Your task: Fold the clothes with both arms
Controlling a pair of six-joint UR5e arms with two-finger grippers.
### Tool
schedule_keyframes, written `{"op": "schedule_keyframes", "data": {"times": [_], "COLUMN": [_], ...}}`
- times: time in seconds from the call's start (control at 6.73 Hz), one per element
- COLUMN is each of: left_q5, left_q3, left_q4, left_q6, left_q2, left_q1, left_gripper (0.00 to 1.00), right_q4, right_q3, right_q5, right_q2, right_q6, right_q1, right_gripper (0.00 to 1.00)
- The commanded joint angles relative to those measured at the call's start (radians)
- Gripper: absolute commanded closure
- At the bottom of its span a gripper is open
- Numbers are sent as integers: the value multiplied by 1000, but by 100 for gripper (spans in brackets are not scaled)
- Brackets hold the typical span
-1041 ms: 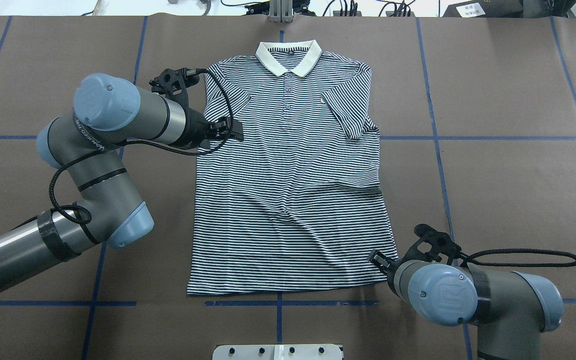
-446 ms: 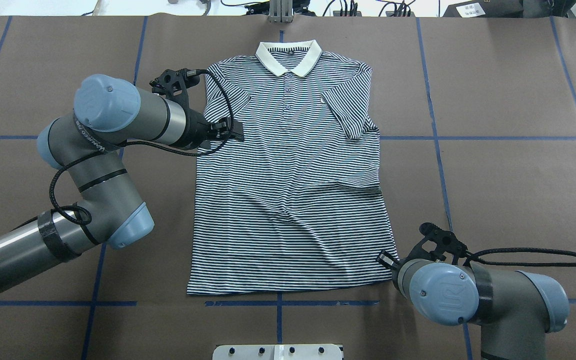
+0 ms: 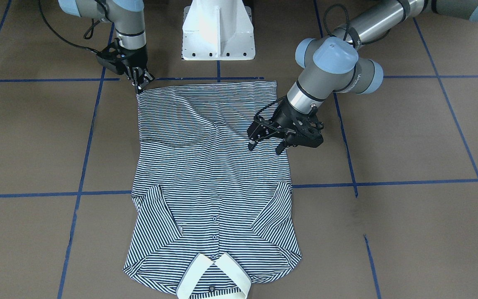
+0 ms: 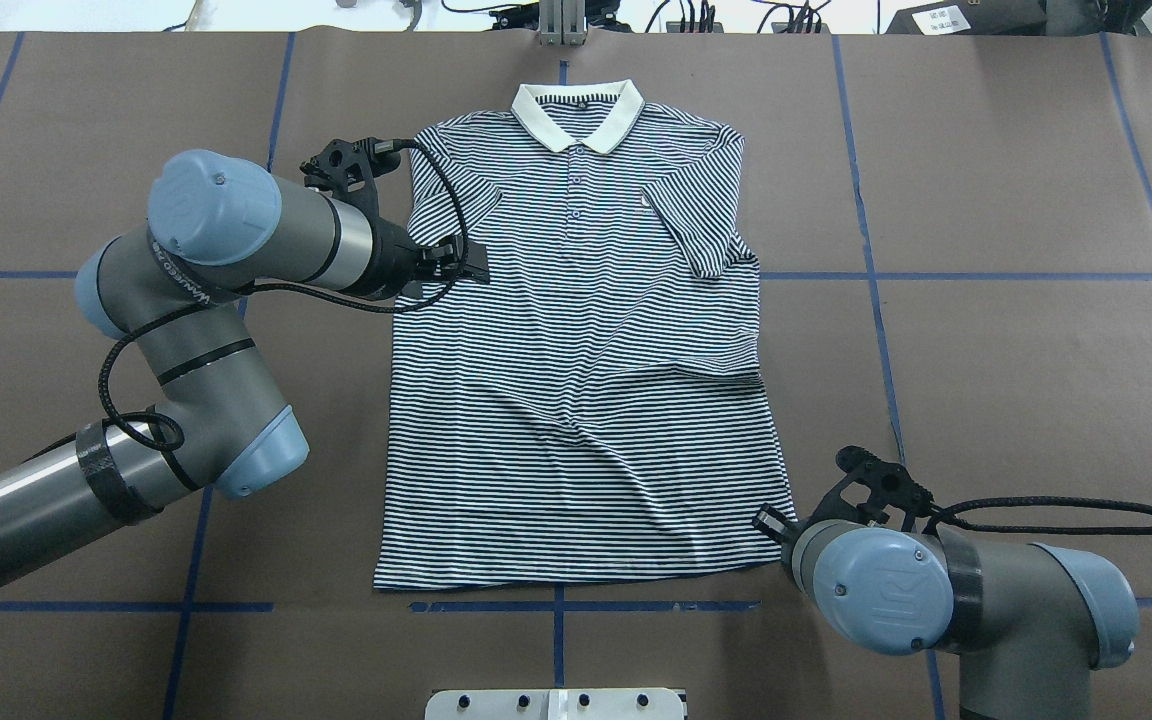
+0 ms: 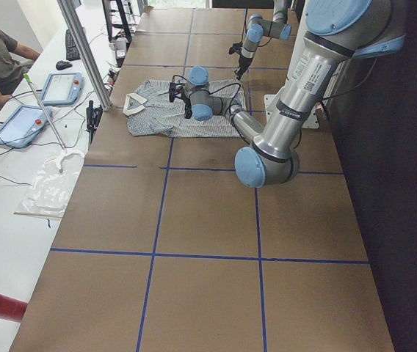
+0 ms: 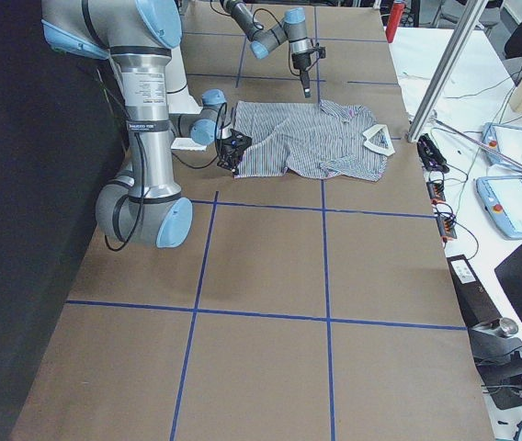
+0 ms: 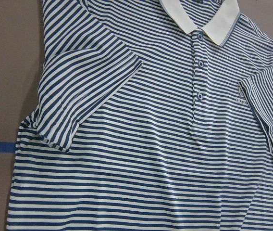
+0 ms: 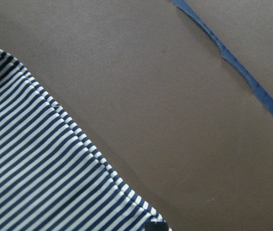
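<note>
Polo shirt (image 4: 576, 400) lies flat, grippers at its edges, sleeves folded in, body not yet folded.
L gripper (image 3: 265, 147) is wide open w/ nothing in it, over the shirt's side edge, sleeve (image 7: 83, 91) just beyond it toward the collar (image 4: 576, 115). R gripper (image 3: 140, 86) sits at the hem corner (image 3: 139, 96) (can't tell if it's pinching cloth). Shirt's long axis runs away from it, hem to collar. Vs 1 s ago: R gripper slid slightly outward, L approx. same.
</note>
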Motion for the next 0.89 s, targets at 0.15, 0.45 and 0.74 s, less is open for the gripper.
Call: {"op": "schedule_keyframes", "data": {"times": [0.15,0.45,0.74], "left_q5": [6,261,402], "left_q3": [-18,-225,-415], "left_q4": [2,69,183], "left_q6": [-29,-187,-193], "left_q2": [0,127,340], "left_q1": [0,206,375], "left_gripper": [9,11,12], "right_q4": [-1,-9,-9], "right_q3": [12,40,57], "right_q5": [5,5,5], "right_q2": [3,-5,-7], "right_q6": [-3,-3,-6], "right_q1": [3,5,8], "right_gripper": [100,100,100]}}
